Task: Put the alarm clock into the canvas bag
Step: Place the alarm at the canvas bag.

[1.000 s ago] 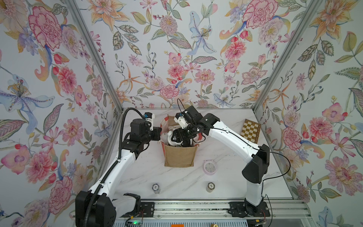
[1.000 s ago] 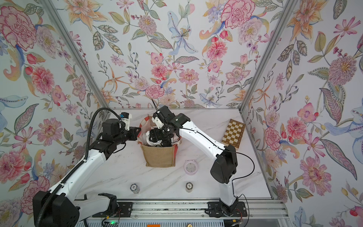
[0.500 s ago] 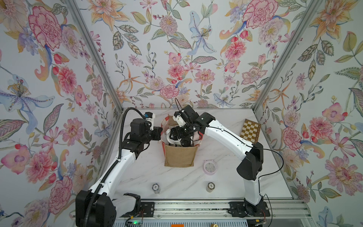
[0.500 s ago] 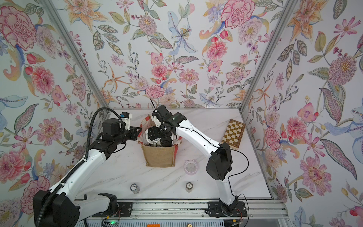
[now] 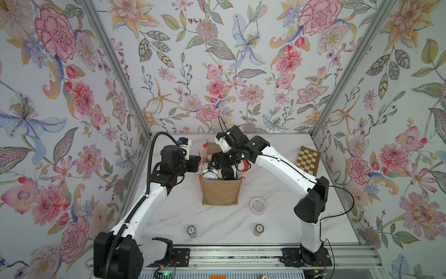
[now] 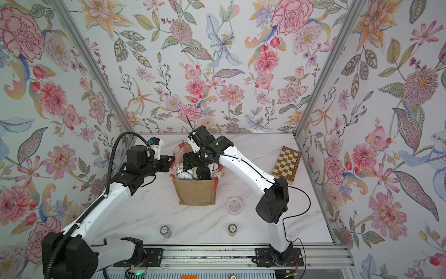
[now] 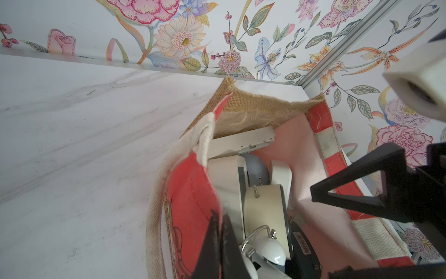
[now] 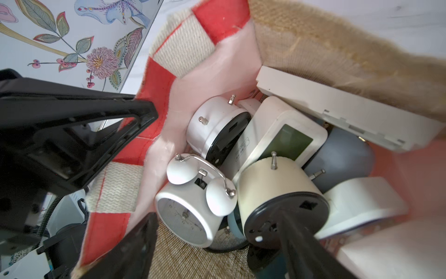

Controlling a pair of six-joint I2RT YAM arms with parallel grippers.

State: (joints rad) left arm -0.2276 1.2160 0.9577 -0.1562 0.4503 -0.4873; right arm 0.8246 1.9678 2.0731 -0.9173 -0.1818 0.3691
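The left gripper [image 7: 218,232] is pinching the canvas bag's [image 5: 220,193] striped rim while the right gripper [image 5: 223,166], jaws spread and empty, is hovering over the cream alarm clock [image 8: 272,188], which is lying inside the bag directly beneath it.

Bright, even, diffuse light fills every view, leaving only faint soft shadows on the white marble-patterned tabletop [image 5: 169,212], while the black right gripper [image 8: 218,161] looms slightly blurred near its wrist lens.

White-shelled left arm [image 5: 144,205] with ribbed black conduit [image 5: 150,157], black wedge-fingered left gripper [image 7: 218,232]; right arm [image 5: 282,166] trails thin black cable [image 5: 352,200].
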